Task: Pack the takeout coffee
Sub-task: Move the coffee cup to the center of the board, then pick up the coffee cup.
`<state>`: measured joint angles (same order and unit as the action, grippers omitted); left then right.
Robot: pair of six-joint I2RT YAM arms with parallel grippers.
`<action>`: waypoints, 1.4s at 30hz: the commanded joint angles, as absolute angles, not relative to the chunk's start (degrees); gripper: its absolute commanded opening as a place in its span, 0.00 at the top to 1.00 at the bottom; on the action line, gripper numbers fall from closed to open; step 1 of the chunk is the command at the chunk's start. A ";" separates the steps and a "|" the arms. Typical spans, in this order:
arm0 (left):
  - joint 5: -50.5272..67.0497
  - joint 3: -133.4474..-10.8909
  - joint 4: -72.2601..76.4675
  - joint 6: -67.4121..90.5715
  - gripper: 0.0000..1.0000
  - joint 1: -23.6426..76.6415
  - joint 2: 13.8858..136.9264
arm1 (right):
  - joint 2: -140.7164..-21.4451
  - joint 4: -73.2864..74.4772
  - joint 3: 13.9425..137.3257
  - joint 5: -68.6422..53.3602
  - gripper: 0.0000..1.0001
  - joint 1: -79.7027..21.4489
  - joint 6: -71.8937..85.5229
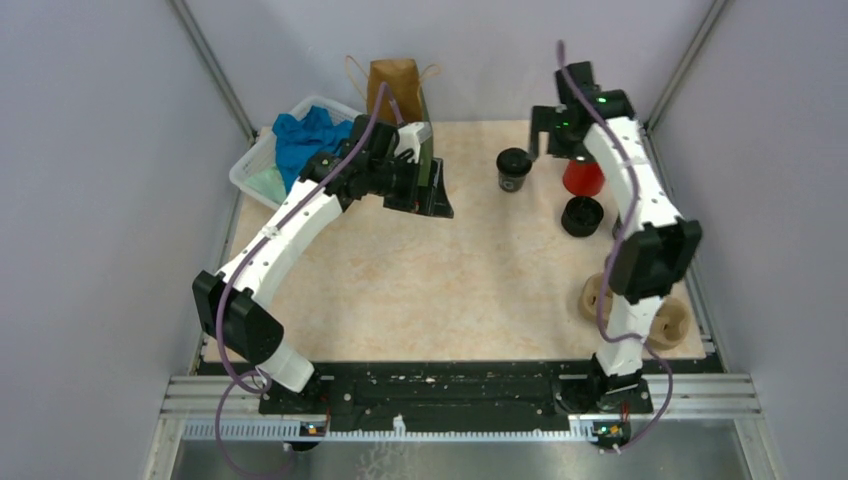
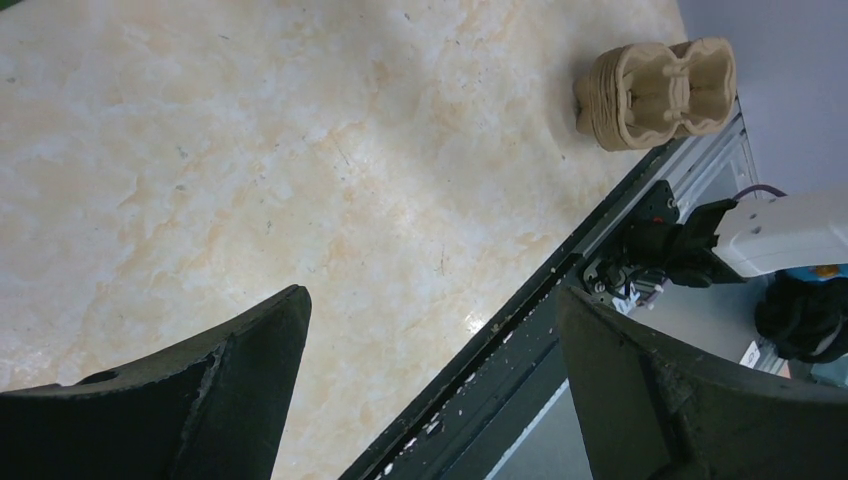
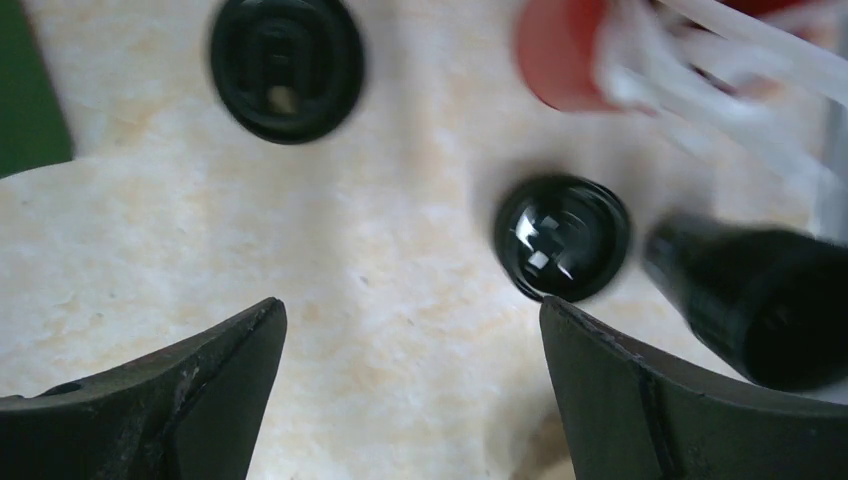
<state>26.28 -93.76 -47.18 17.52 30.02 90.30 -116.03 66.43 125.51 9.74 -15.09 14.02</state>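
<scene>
Likely sideswipe of red cup (image 1: 582, 177) on descent: tight crowding.
Right gripper (image 3: 410, 310), left gripper (image 2: 432, 295) spread wide, empty; takeout coffee (image 1: 513, 168) left of red cup, second cup (image 1: 582, 215) just beside it.

2 black-lidded cups (image 3: 285, 65) (image 3: 562, 237), 1 red cup (image 3: 565, 55)

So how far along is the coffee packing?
Done: nothing visible; inside of the bag is hidden. In hand: nothing; left gripper and right gripper are open, the right above two black cups. Left: those cups sit on the table, outside carrier and bag.
</scene>
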 commanded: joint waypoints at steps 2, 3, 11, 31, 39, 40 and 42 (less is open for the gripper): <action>28.62 -94.77 -44.83 14.44 0.02 29.79 89.86 | -98.22 64.24 108.30 11.38 0.15 -0.06 19.82; 28.52 -94.36 -44.75 14.08 0.02 29.78 89.50 | -96.77 62.87 105.50 10.02 0.24 3.60 20.81; 28.85 -90.88 -43.93 12.58 0.02 29.87 87.42 | -101.10 60.72 104.61 5.43 0.38 13.81 17.33; 29.02 -90.93 -44.34 12.91 0.02 29.79 88.29 | -104.36 58.80 99.38 -3.65 0.73 17.41 14.57; 29.18 -90.64 -44.20 12.85 0.02 29.74 87.98 | -103.39 58.93 99.60 -4.69 0.61 18.28 15.00; 29.11 -90.64 -44.21 12.83 0.02 29.77 87.94 | -103.29 59.04 99.76 -4.93 0.59 18.47 15.01; 29.10 -90.58 -44.29 12.83 0.02 29.79 87.83 | -103.14 59.05 100.14 -5.83 0.59 18.83 15.07</action>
